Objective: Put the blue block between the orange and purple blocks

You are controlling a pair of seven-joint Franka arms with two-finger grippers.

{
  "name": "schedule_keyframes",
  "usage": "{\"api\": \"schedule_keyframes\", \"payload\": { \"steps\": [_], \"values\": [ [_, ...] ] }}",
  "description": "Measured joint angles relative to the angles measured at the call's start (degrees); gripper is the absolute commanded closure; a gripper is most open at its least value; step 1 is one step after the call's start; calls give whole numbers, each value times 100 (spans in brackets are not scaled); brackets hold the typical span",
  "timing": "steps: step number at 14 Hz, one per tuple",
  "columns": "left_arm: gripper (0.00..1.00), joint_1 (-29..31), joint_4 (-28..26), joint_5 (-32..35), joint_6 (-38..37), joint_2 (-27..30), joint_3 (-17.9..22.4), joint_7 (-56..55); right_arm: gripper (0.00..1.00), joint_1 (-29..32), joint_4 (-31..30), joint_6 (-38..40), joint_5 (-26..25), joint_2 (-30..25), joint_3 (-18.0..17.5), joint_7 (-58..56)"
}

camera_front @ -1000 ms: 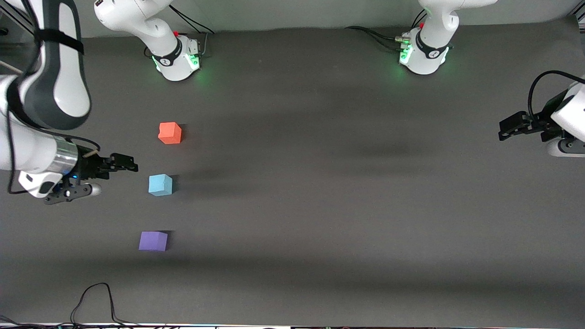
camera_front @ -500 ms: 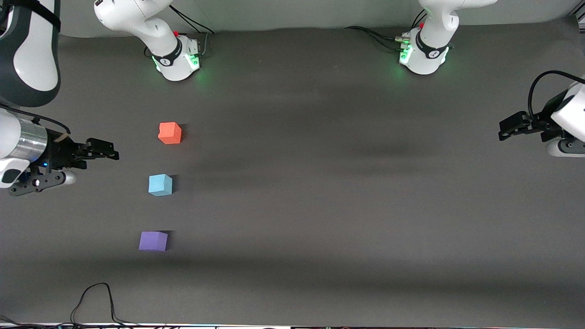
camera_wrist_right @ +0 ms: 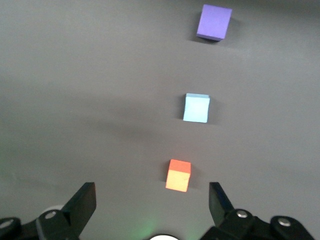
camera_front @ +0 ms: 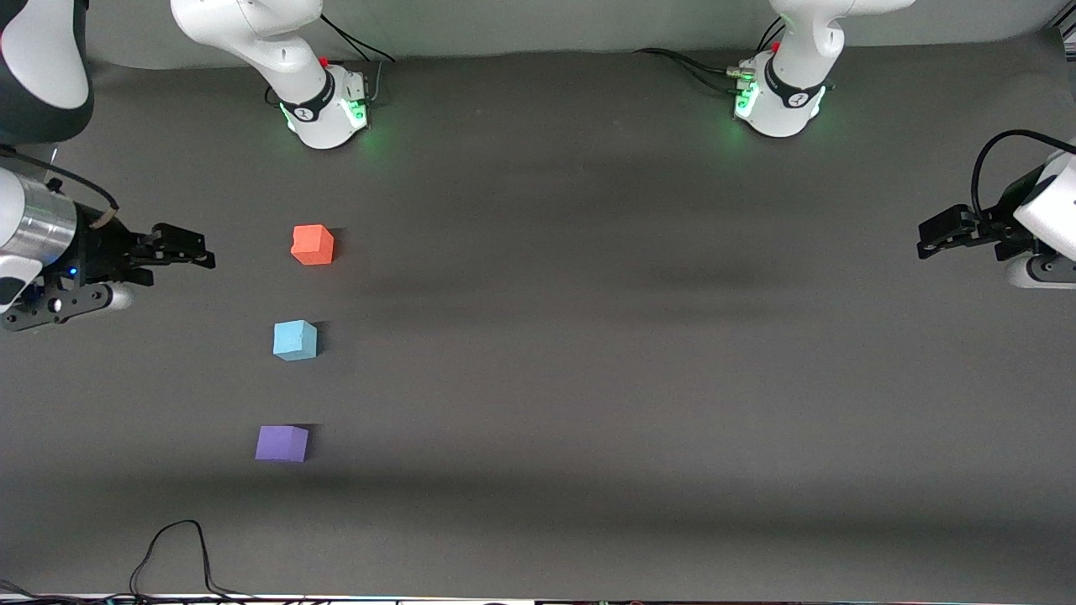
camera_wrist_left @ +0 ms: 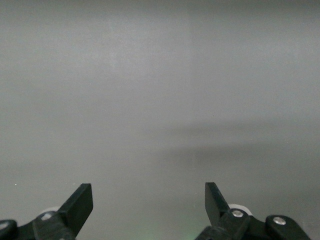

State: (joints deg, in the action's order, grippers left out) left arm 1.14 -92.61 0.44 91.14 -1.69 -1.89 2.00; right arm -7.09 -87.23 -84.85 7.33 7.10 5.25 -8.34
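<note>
— Looking down the row, what do you make of it?

— My small light-blue matte cube [camera_front: 295,339] sits on the dark grey counter [camera_front: 588,336] between the orange-red matte cube [camera_front: 313,244] and the lavender purple matte cube [camera_front: 282,443]. The orange one lies farther from the front camera, the purple one nearer, and all three stand well apart, none touching. I judge the line-up already answers the task, since the blue cube occupies the gap (roughly midway, though the row leans a little).

— And your jaws?

— My right gripper [camera_front: 181,245] hangs over bare counter at the right arm's end of the table, beside the orange cube but clear of it. Its jaws stand wide apart and hold nothing; from my right wrist all three cubes show between them, untouched.

— The other arm?

— My left gripper [camera_front: 933,235] waits at the left arm's end of the table, over empty counter. Its jaws are spread wide too, gripping nothing and touching nothing.
</note>
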Motion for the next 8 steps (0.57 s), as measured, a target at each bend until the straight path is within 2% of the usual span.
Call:
{"api": "schedule_keyframes", "payload": {
  "steps": [1, 3, 8],
  "values": [
    [0, 0, 0, 0, 1, 0, 0, 0, 0, 358, -74, 0, -26, -60, -396, 43],
    [0, 0, 0, 0, 6, 0, 0, 0, 0, 786, -241, -11, -73, -168, -845, 188],
    [0, 0, 0, 0, 21, 0, 0, 0, 0, 810, -859, -210, -94, -726, -1023, 366]
  ]
}}
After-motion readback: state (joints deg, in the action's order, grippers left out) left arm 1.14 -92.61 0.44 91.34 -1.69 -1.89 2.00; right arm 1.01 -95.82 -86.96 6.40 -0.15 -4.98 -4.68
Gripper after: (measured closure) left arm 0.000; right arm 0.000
